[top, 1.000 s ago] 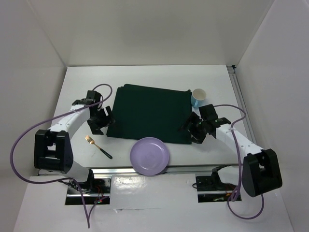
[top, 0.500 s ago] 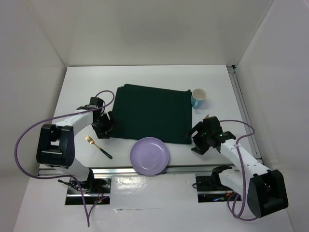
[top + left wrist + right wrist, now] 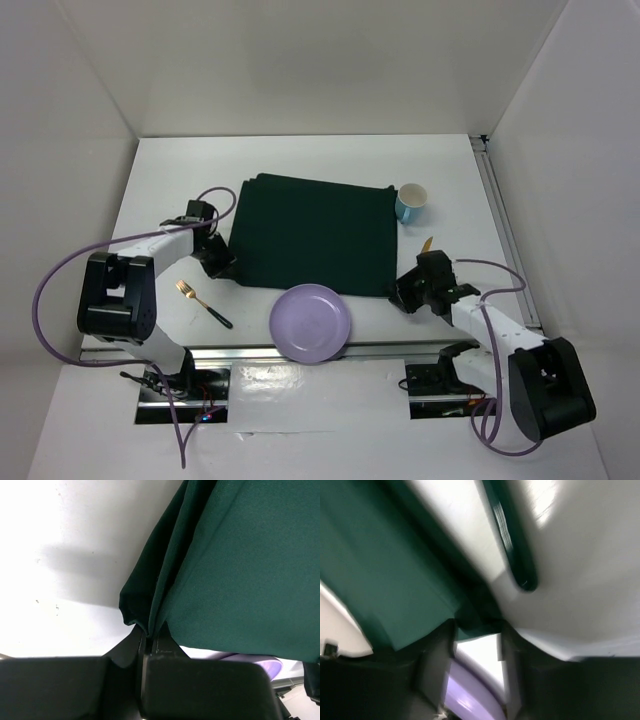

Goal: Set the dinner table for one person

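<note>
A dark green cloth (image 3: 310, 235) lies spread in the middle of the white dinner table (image 3: 180, 170). My left gripper (image 3: 222, 262) is at the cloth's near left corner. In the left wrist view the left gripper (image 3: 148, 635) is shut, with that corner of the cloth (image 3: 240, 570) pinched between its jaws. My right gripper (image 3: 402, 290) is at the cloth's near right corner. The right wrist view is blurred: the right gripper (image 3: 477, 630) has its jaws apart, with the corner of the cloth (image 3: 385, 580) lying between the tips.
A purple plate (image 3: 310, 322) sits at the near edge, just in front of the cloth. A gold fork (image 3: 203, 303) with a dark handle lies near left. A light blue cup (image 3: 411, 202) stands off the cloth's far right corner. A knife (image 3: 427, 243) lies right of the cloth.
The left gripper has closed on the cloth's near left corner. The right arm has drawn back toward the near edge, down to the near right corner, and its jaws have narrowed.
</note>
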Controlling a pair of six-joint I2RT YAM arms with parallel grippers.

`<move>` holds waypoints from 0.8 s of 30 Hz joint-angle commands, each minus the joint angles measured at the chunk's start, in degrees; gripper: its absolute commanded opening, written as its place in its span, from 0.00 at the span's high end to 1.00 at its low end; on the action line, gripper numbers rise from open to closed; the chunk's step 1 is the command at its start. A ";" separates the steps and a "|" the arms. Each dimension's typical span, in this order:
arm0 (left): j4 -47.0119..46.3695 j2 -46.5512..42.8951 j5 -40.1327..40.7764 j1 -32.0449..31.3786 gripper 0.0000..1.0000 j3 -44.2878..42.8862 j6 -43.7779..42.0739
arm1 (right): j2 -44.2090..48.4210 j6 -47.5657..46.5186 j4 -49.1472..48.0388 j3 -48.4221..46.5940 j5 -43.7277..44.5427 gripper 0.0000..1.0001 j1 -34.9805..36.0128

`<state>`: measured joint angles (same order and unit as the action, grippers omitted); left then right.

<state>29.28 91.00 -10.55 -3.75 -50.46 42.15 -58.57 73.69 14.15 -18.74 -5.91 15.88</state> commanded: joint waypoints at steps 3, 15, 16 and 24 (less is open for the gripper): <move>1.22 -0.47 0.97 0.58 1.00 -4.38 -1.55 | -5.41 -0.47 -5.46 -1.46 8.37 0.76 0.29; 15.80 -1.09 -3.77 5.51 1.00 -41.80 -7.34 | -12.80 -20.42 0.52 -40.47 7.93 1.00 0.29; 16.59 -1.09 -4.82 6.29 1.00 -44.79 -7.35 | -12.80 -22.08 0.53 -42.84 7.41 1.00 0.29; 20.11 -5.48 -11.42 12.97 1.00 -60.10 -8.49 | -9.56 -24.38 3.24 -55.78 4.15 1.00 0.29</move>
<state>46.87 88.62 -18.39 6.87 -107.09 35.51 -71.22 52.01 15.57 -70.72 -1.76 16.12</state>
